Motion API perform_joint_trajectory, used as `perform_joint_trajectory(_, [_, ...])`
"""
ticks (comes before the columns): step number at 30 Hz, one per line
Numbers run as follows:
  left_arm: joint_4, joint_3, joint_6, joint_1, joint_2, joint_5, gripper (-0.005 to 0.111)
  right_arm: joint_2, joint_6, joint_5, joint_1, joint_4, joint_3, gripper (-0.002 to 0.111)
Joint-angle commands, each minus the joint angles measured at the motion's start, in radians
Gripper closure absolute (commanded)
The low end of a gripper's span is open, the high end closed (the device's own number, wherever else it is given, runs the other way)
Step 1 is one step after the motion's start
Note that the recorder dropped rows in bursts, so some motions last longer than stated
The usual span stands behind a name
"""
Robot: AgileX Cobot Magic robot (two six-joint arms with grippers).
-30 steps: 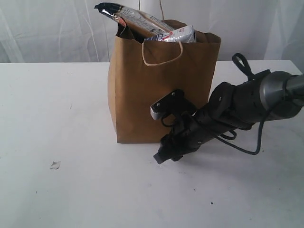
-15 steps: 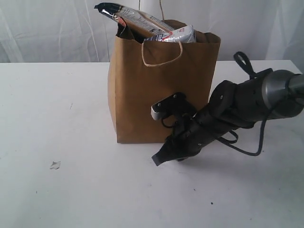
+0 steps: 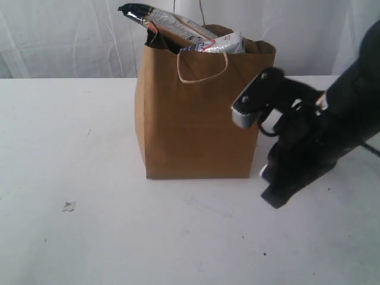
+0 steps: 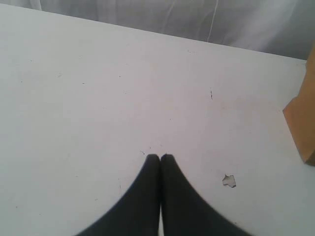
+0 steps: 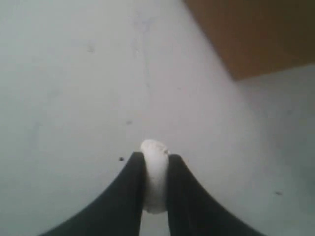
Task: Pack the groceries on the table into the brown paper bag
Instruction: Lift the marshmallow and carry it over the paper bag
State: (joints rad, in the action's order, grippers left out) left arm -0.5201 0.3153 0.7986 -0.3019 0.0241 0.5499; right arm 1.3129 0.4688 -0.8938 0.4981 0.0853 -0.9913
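Two dark fingers of the left gripper (image 4: 160, 158) are pressed tight together with nothing between them, hanging over the white table (image 4: 88, 98). Just off their tips lies a small pale scrap (image 4: 229, 181), too small for me to say what it is. Seen from the bag, it sits out at about 8 o'clock, well apart. At about 4 o'clock from the bag's foot, the right gripper (image 5: 155, 158) points down and pinches a small white marshmallow (image 5: 154, 179) between its tips, near the bag's corner. Beyond stands the brown paper bag (image 3: 196, 119), upright, a cream handle (image 3: 202, 74) drooping down its front. A long dark-topped packet (image 3: 163, 19) juts from its mouth toward 10 o'clock, with a white-and-blue pack (image 3: 224, 43) beside it.
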Motion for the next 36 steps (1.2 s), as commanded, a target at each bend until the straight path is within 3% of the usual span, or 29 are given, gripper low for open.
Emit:
perform_joint_trajectory(1, [-0.005, -0.004, 0.010, 0.001, -0.004, -0.003, 0.107, -0.145, -0.197, 0.088, -0.001, -0.290, -0.018, 0.095])
perform_joint_trajectory(6, [-0.005, -0.004, 0.010, 0.001, -0.004, -0.003, 0.107, -0.240, -0.494, 0.333, -0.001, -0.698, -0.024, 0.098])
perform_joint_trajectory(10, [-0.005, -0.004, 0.010, 0.001, -0.004, -0.003, 0.107, -0.232, -0.912, 0.572, -0.032, -1.011, -0.024, 0.098])
perform_joint_trajectory(12, [-0.005, -0.004, 0.010, 0.001, -0.004, -0.003, 0.107, -0.207, -1.084, 0.663, -0.064, -1.071, -0.024, 0.098])
perform_joint_trajectory(24, [-0.005, -0.004, 0.010, 0.001, -0.004, -0.003, 0.107, 0.077, -1.709, 1.358, -0.341, -1.055, -0.076, 0.098])
perform_joint_trajectory(31, [-0.005, -0.004, 0.010, 0.001, -0.004, -0.003, 0.107, 0.261, -1.860, 1.882, -0.405, -1.256, -0.137, 0.098])
perform_joint_trajectory(33, [-0.005, -0.004, 0.010, 0.001, -0.004, -0.003, 0.107, 0.294, -1.849, 1.955, -0.405, -1.301, -0.137, 0.098])
perform_joint_trajectory(36, [-0.005, -0.004, 0.010, 0.001, -0.004, -0.003, 0.107, 0.320, -1.841, 1.919, -0.405, -1.314, -0.137, 0.098])
